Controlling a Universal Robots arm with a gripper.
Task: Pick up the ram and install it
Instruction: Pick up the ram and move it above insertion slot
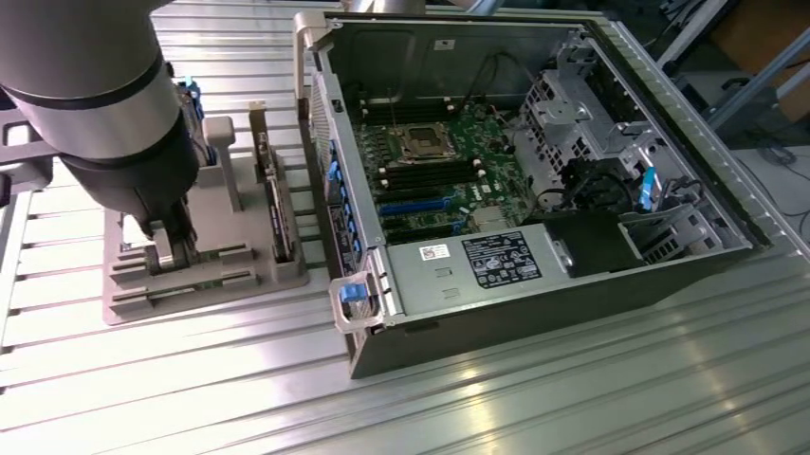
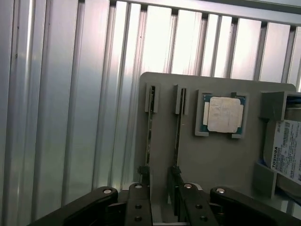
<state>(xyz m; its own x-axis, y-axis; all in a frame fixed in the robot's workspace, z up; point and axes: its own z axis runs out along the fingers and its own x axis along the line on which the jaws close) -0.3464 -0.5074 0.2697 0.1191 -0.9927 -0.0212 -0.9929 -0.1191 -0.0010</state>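
Starting with the exterior view, I see the arm planted over the grey holder (image 1: pixel 127 301) on the ribbed counter (image 1: pixel 506 398), at the exterior view's left of the open computer case (image 1: pixel 658 275). The gripper (image 1: pixel 169 248) reaches down into the holder's slots, and the arm's bulk hides whatever stands there, so I cannot make out the ram from here. An expansion card (image 1: pixel 276 204) stands on edge just beside the gripper, between it and the case. On the wrist view, the ram (image 2: pixel 178 127) shows as a thin line, standing on edge in its slot. Its long axis runs straight away from the fingers (image 2: pixel 141 188) toward the holder's (image 2: pixel 211 165) far edge. A second ram stick (image 2: pixel 149 127) lies parallel beside it. The near ends of both vanish behind the fingertips. The gripper (image 2: pixel 159 172) is partly open and grasping nothing, and I cannot tell which stick it lines up with. Beside the sticks sit a processor chip (image 2: pixel 225 114) and a hard drive (image 2: pixel 288 153) cut off at the edge.
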